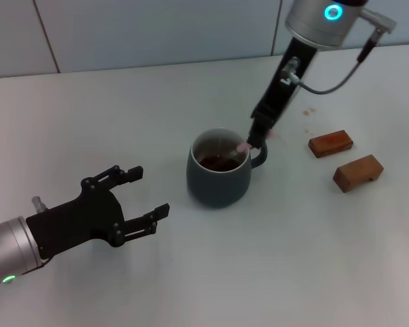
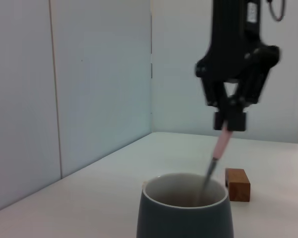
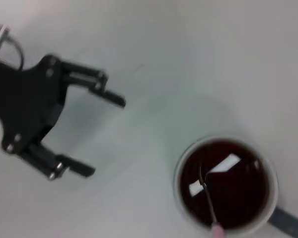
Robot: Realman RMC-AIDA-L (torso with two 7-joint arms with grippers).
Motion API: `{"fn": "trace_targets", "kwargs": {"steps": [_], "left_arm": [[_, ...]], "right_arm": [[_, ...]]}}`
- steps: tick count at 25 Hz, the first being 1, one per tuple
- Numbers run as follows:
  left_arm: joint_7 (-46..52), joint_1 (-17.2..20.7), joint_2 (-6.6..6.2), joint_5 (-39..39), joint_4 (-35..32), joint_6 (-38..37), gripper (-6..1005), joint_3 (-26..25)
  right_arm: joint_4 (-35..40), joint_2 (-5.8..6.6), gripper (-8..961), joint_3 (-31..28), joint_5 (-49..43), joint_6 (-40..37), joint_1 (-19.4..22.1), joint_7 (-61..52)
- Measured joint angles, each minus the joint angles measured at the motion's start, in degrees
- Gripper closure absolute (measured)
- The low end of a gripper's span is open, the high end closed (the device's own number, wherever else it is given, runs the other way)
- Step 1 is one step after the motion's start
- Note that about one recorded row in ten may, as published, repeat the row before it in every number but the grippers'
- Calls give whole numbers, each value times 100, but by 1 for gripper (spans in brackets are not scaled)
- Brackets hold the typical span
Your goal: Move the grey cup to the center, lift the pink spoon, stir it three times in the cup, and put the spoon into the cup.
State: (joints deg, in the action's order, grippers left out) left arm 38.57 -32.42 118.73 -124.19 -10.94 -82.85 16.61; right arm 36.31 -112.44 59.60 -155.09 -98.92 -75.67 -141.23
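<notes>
The grey cup (image 1: 219, 174) stands near the middle of the table with its handle to the right and dark liquid inside. It also shows in the left wrist view (image 2: 186, 212) and the right wrist view (image 3: 226, 186). My right gripper (image 1: 256, 141) is above the cup's right rim, shut on the pink spoon (image 1: 241, 147) by its handle. The spoon (image 2: 220, 148) slants down with its metal end inside the cup (image 3: 207, 196). My left gripper (image 1: 144, 193) is open and empty, left of the cup and apart from it; it also shows in the right wrist view (image 3: 92, 130).
Two brown wooden blocks (image 1: 330, 143) (image 1: 358, 172) lie to the right of the cup. One block (image 2: 237, 184) shows behind the cup in the left wrist view. A pale wall runs along the table's far edge.
</notes>
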Motion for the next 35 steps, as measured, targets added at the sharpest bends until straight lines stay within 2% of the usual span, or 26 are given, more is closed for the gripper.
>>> {"fn": "trace_targets", "kwargs": {"steps": [5,10,15,17,22,26,33,35], "left_arm": [[-2,-1,1,0,6,-22,169,0],[-4,-1,1,0,24,-12,169,0],[-10,-1,1,0,39,-3,170,0],[-13,-1,1,0,39,-13,170,0],[-15,-4,1,0,39,-27,170,4],[-16,-8,1,-6,39,-23,170,9],[-16,-42,0,-15,39,-28,169,9],[-16,-43,1,-17,39,-29,169,9]], "right_arm": [[-65,26,831,39,-169,383,-8,-1],[-62,46,831,5,-250,138,-4,-24],[-34,-142,831,-1,-126,21,-63,69],[-24,-146,831,0,-110,80,-82,75],[-53,-64,830,35,-207,296,-115,57],[-47,-22,830,11,-240,57,-94,40],[60,-260,830,21,-225,10,-168,147],[69,-256,830,52,-425,205,-195,145]]}}
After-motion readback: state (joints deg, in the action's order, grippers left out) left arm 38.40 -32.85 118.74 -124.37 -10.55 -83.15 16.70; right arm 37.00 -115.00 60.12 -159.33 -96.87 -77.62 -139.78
